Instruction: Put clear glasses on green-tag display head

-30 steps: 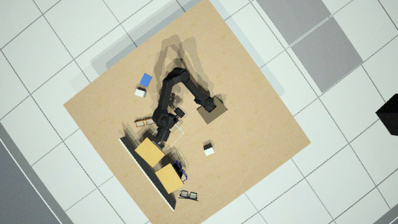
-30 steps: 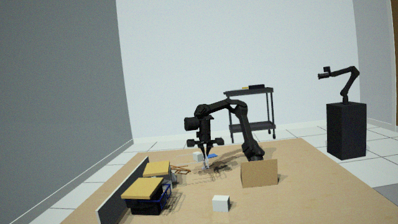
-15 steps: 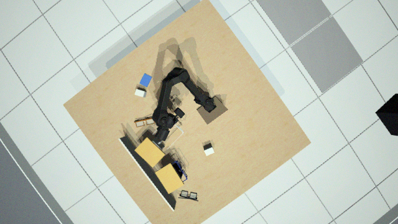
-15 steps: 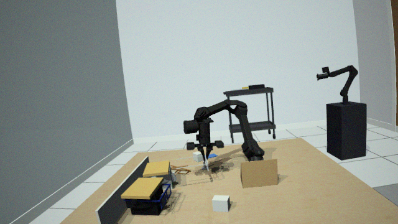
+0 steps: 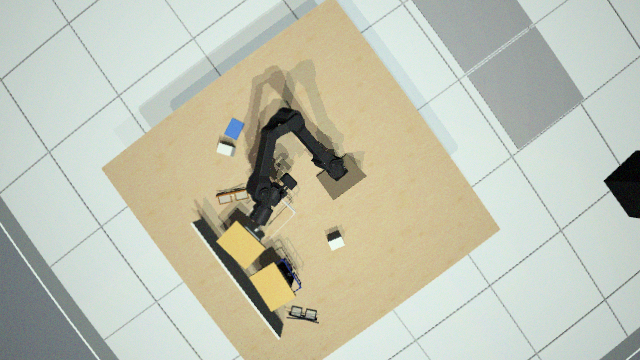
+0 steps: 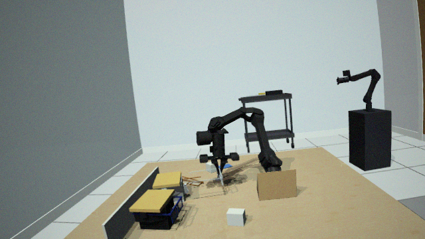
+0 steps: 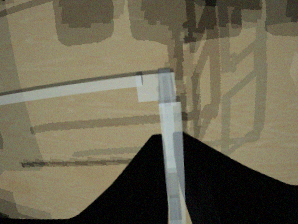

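Gripper (image 6: 219, 172) pinching the clear glasses (image 7: 169, 136) by the front frame, carried in the air over the table (image 6: 332, 199) just short of the two yellow-topped display heads (image 5: 240, 244), so pickup looks done, with fitting on the green-tag head and release left.

A bare robot test room, like a lab: plain white and grey walls, a floor of large pale tiles (image 6: 382, 172), and a big wooden platform (image 6: 332, 206) laid on it as the work surface. A black arm (image 6: 252, 126) is mounted on the platform; a second arm (image 6: 363, 81) stands on a black pedestal (image 6: 369, 139), and a metal cart (image 6: 265, 97) waits by the back wall
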Controlling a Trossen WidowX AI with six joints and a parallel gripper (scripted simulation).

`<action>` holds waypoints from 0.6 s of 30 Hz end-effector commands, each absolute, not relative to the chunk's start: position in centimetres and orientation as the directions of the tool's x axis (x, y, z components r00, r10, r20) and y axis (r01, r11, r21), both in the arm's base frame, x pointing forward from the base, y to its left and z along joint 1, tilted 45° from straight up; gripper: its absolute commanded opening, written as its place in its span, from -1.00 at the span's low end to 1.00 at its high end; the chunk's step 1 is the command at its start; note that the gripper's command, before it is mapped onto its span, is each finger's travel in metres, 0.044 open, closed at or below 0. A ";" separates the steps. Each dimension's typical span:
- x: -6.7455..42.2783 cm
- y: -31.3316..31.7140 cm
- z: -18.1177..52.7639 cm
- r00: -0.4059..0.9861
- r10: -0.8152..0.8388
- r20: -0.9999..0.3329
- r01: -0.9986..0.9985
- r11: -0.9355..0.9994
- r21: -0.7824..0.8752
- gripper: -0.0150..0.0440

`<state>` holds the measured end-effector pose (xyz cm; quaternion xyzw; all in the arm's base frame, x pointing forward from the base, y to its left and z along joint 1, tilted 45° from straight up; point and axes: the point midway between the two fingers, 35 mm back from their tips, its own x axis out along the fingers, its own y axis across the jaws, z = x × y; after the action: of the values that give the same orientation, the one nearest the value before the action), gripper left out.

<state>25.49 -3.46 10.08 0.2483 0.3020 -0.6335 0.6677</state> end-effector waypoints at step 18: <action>25.4 -4.4 9.2 0.010 -0.700 -0.714 0.995 0.075 -0.060 -0.49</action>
<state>25.37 -4.26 9.30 0.2473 0.3022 -0.6347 0.6668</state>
